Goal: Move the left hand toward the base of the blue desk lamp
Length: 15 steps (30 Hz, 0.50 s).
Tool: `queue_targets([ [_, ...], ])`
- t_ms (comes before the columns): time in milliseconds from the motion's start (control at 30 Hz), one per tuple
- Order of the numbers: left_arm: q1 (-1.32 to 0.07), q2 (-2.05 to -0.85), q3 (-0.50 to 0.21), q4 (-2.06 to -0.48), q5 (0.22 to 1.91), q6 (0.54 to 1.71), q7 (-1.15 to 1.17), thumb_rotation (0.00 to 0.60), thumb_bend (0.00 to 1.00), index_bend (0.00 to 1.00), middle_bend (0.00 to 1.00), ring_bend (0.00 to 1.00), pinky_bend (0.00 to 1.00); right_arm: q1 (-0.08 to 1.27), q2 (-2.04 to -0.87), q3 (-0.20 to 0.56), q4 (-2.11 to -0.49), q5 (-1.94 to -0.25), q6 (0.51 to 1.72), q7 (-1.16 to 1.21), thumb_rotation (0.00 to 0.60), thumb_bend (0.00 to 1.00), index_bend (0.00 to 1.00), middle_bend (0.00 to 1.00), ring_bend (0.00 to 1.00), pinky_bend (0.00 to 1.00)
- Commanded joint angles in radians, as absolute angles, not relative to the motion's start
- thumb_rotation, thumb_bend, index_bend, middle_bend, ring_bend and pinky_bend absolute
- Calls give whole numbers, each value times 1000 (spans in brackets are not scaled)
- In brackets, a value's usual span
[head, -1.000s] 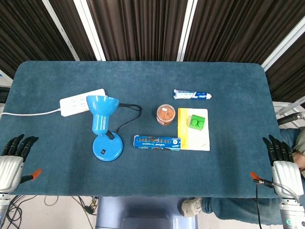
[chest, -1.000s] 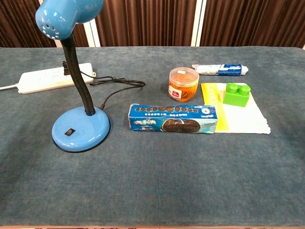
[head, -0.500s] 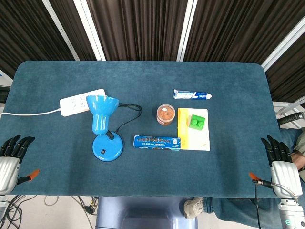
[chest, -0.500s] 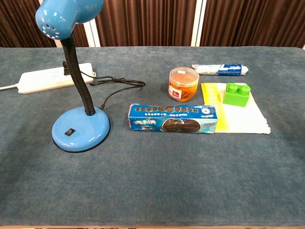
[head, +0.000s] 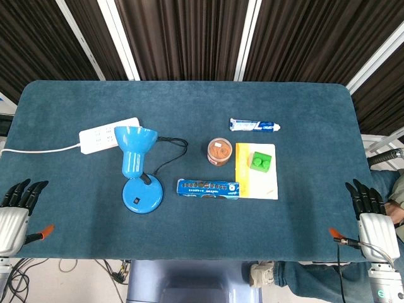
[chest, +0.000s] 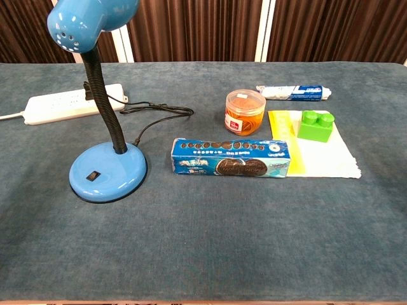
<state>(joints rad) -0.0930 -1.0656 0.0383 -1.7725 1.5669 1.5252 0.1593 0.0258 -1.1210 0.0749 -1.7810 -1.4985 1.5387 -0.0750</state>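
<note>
The blue desk lamp stands left of the table's middle, its round base (head: 142,196) (chest: 108,171) flat on the cloth and its shade (head: 134,141) (chest: 91,19) up on a black neck. My left hand (head: 15,211) hangs off the table's near left corner, fingers apart and empty, well left of the base. Off the near right corner my right hand (head: 372,218) is likewise open and empty. Neither hand shows in the chest view.
A white power strip (head: 108,134) lies behind the lamp, with the lamp's black cord (head: 169,150) looping beside it. Right of the base lie a cookie box (head: 208,188), an orange jar (head: 219,151), a green block (head: 261,161) on a yellow-white sheet (head: 262,183), and a toothpaste tube (head: 254,125).
My left hand is still where it was by the table's corner. The right hand has not shifted. Nothing on the table has moved.
</note>
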Motion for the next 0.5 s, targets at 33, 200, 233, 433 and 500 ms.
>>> queue_targets([
  [33,-102,-1077,28,-1765,1594,1535,155,600,152,91,318,269,380,27,-1123,75,-1780,-1495,1535,-77,600,101,0,18,38,0],
  [200,-149,-1134,9,-1755,1631,1495,142,600,328,98,575,531,681,28,-1125,77,-1782,-1489,1532,-77,600,101,0,18,38,0],
  [233,-165,-1142,9,-1752,1638,1470,142,600,345,98,615,571,720,28,-1125,77,-1782,-1488,1532,-76,600,101,0,18,38,0],
  [433,-256,-1206,24,-1745,1609,1267,205,600,468,95,699,666,838,28,-1119,75,-1782,-1489,1528,-71,600,101,0,18,38,0],
  [500,-276,-1235,21,-1739,1583,1216,242,600,518,94,715,688,868,28,-1118,75,-1783,-1487,1527,-69,600,101,0,18,38,0],
])
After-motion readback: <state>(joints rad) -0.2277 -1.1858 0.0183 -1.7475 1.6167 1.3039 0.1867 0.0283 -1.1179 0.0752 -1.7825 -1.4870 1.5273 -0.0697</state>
